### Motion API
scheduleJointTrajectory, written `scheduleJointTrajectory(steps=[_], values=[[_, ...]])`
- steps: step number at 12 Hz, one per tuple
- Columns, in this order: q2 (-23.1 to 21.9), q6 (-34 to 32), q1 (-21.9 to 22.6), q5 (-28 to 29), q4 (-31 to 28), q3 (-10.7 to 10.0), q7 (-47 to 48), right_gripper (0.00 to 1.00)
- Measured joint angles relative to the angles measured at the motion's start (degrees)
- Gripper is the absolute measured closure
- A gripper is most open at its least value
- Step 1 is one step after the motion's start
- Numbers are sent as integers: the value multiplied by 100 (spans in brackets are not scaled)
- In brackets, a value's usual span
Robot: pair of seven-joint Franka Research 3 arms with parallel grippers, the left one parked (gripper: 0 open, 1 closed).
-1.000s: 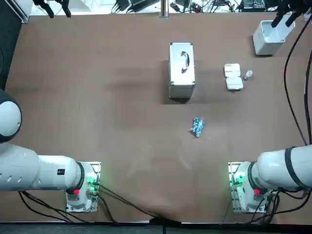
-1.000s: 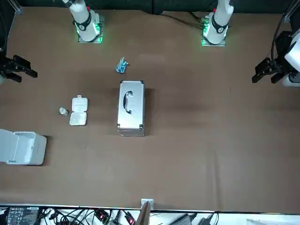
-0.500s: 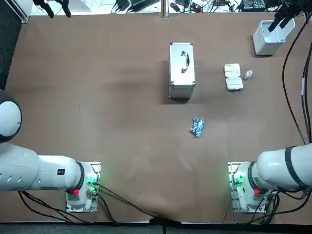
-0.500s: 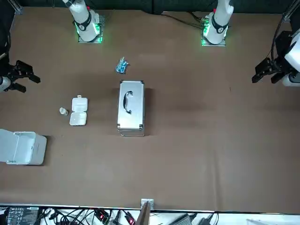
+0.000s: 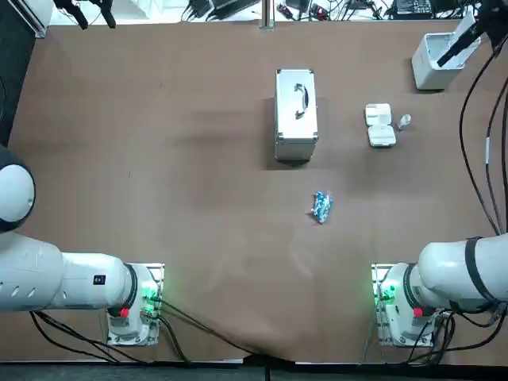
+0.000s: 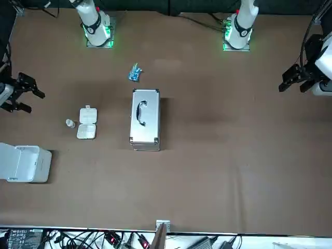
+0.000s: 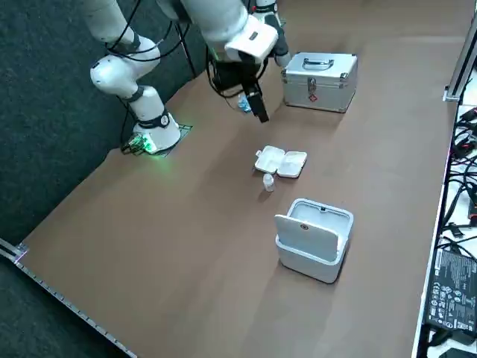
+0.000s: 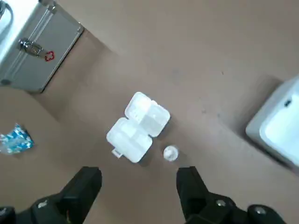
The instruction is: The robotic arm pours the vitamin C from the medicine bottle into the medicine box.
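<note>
White medicine box [image 8: 138,127] lies open, small medicine bottle [image 8: 170,153] just beside it — right gripper [image 8: 139,176] hovers above, spread wide, empty.

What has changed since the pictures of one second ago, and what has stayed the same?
The right gripper has moved farther from its base, toward the medicine bottle and medicine box, and hangs open and empty above the table. Nothing was gripped or released. These two, the metal case, blue packet and white bin kept their places.

tool [image 6: 34,101], robot's right of medicine box [image 6: 86,123]: arm cut off | medicine bottle [image 6: 69,123]: contents indiscernible
</note>
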Motion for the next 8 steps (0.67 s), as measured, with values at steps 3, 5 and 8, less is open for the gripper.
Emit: scheduleJointTrajectory(steps=[3,5,8], values=[[44,536,-174,488,-441,-4,-1097,0],[126,635,-335,949,-599,-6,-1881,0],[458,666,-583,1779,-665,-29,-3029,0]])
